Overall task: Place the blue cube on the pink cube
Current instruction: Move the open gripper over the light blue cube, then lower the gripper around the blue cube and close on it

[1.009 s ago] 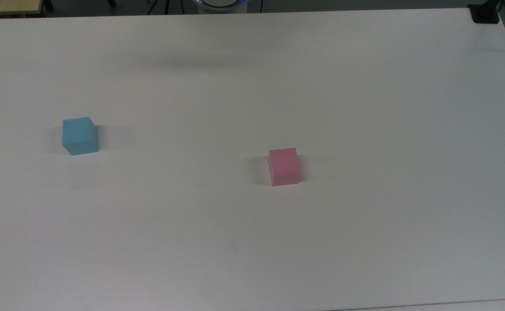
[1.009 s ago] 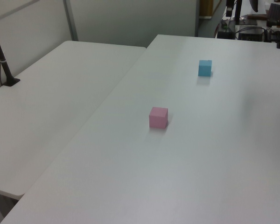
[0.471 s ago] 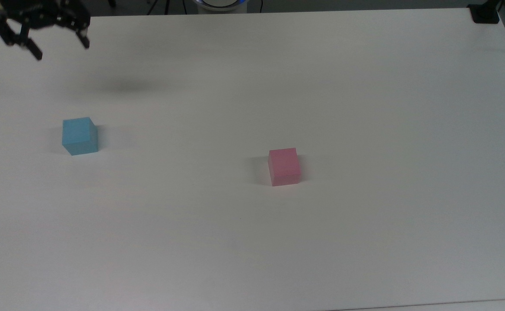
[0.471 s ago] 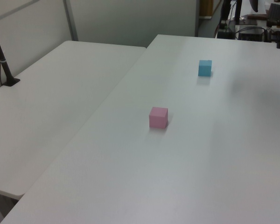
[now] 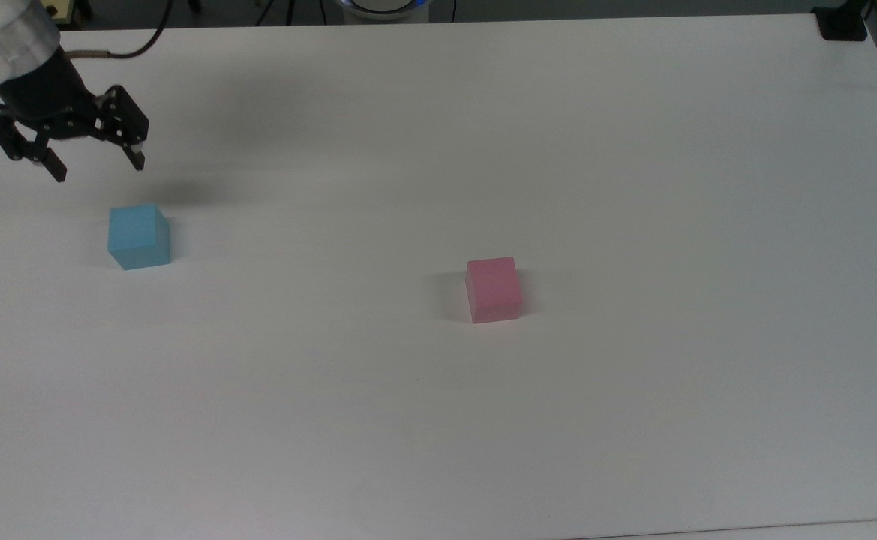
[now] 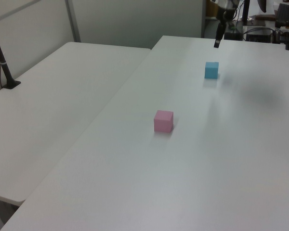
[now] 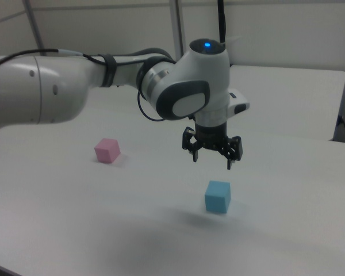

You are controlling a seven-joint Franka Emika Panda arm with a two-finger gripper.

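Jaws [image 5: 96, 172] now nearer blue cube [image 5: 138, 235]

In the top view the arm [image 5: 3, 45] is cut off by the picture's upper left corner, so just its last white segment and the gripper [image 5: 97, 169] show. In the left view the gripper [image 6: 216, 41] is cut by the top edge: one dark finger [image 6: 216, 42] hangs into the picture, and how the fingers stand cannot be told there. In the right view the arm [image 7: 40, 89] runs off the right view's left edge, its base out of frame. The counter [image 5: 633, 412] runs past the top view's left, right and bottom edges.
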